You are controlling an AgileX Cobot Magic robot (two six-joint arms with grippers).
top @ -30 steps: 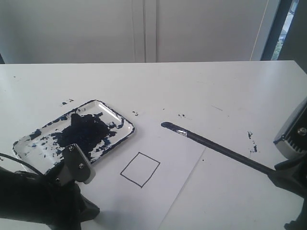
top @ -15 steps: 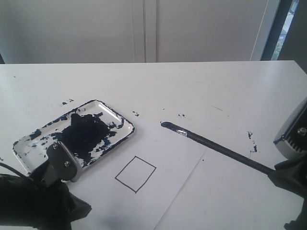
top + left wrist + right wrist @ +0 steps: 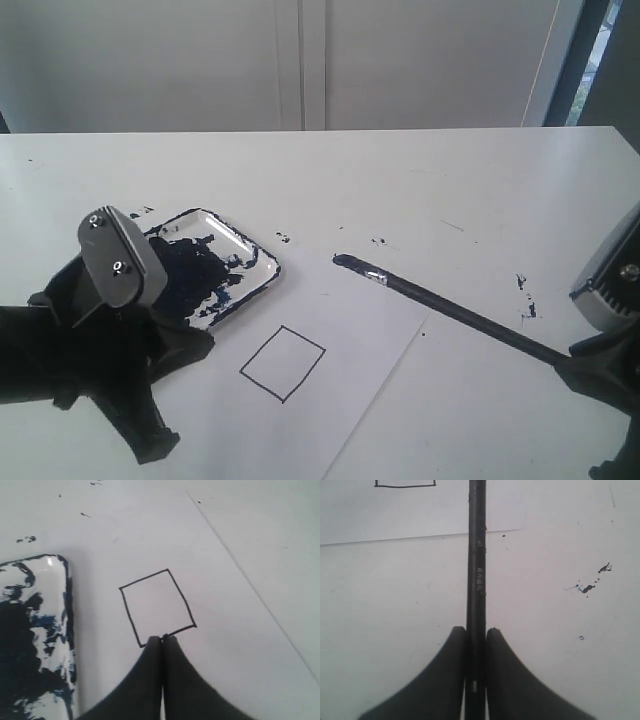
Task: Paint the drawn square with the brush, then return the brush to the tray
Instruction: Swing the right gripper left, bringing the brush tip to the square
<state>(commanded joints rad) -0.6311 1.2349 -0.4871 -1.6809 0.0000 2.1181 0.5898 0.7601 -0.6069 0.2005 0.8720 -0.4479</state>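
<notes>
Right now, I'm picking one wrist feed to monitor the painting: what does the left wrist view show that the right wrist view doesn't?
Only left wrist: the paint-smeared tray, the whole unpainted drawn square, and the left fingers shut on nothing. Only right wrist: the brush handle clamped between the right fingers. Both: the edge of the paper sheet, stray paint specks, and the square, though the right view catches just one side of it.

The left arm (image 3: pixel 80 360) hid much of the tray (image 3: pixel 245 260) on the side toward the tabletop's near-left corner. In the right wrist view the drawn square (image 3: pixel 405 485) was cut off by the frame edge, and the brush (image 3: pixel 476 555) ran out of frame, its bristles unseen.
</notes>
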